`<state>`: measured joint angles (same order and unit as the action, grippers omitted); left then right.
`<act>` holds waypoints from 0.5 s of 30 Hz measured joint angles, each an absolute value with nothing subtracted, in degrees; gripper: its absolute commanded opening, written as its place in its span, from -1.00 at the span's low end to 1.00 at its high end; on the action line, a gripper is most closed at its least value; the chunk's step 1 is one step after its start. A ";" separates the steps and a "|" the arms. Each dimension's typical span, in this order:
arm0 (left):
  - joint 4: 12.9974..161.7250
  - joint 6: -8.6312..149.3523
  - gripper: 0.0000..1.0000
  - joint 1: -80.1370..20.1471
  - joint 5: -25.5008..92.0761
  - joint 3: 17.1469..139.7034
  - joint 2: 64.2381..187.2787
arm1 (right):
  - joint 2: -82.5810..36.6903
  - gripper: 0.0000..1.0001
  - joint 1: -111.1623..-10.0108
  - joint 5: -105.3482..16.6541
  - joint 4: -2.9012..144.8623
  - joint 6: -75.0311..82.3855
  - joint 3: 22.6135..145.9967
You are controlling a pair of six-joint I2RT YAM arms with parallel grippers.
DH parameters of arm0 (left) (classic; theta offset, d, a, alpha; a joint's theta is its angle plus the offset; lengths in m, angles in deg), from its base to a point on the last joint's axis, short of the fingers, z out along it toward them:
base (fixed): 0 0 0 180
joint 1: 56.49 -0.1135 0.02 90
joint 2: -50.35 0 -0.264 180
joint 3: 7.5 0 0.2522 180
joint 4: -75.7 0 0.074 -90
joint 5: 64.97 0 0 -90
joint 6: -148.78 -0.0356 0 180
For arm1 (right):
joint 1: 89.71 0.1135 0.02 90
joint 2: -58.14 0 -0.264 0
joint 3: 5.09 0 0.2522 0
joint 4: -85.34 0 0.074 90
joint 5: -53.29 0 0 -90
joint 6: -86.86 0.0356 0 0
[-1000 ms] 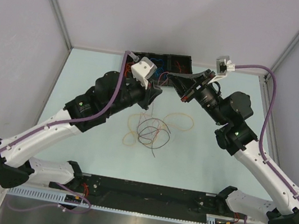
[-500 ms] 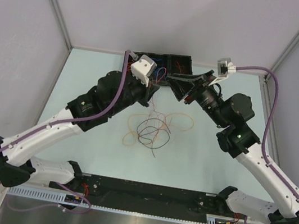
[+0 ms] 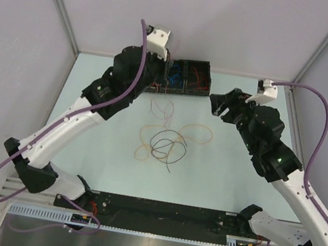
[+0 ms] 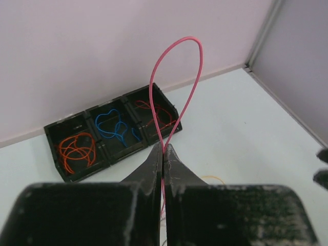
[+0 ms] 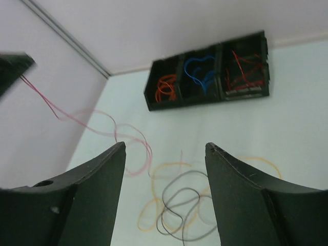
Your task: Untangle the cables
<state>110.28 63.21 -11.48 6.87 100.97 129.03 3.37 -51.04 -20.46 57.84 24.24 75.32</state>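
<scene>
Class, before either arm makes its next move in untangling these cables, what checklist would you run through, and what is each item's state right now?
1. The left end effector is shut on the thin pink-red cable: ok.
2. The right end effector is open and empty: ok.
3. The pink-red cable's hanging tail is free of the other loose cables: cannot tell.
4. The thin black cable lies apart from the looping yellow-orange cable: not ok, they overlap.
5. The black three-compartment tray keeps its sorted wires one colour per compartment: ok.
</scene>
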 measured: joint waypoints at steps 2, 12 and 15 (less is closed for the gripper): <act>110.76 63.29 -0.99 -13.53 6.59 104.56 131.78 | 3.00 0.36 -51.15 -19.58 54.49 25.05 75.06; 113.21 65.46 -0.99 -24.42 8.45 125.58 148.61 | 1.19 0.38 -51.02 -19.41 49.34 29.16 62.67; 113.15 65.87 -0.99 -26.19 9.48 131.57 153.51 | 1.12 0.40 -50.88 -19.36 48.75 29.92 58.82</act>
<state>113.15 65.87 -26.19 9.48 131.57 153.51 1.12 -50.88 -19.36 48.75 29.92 58.82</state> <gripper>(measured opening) 0.009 0.690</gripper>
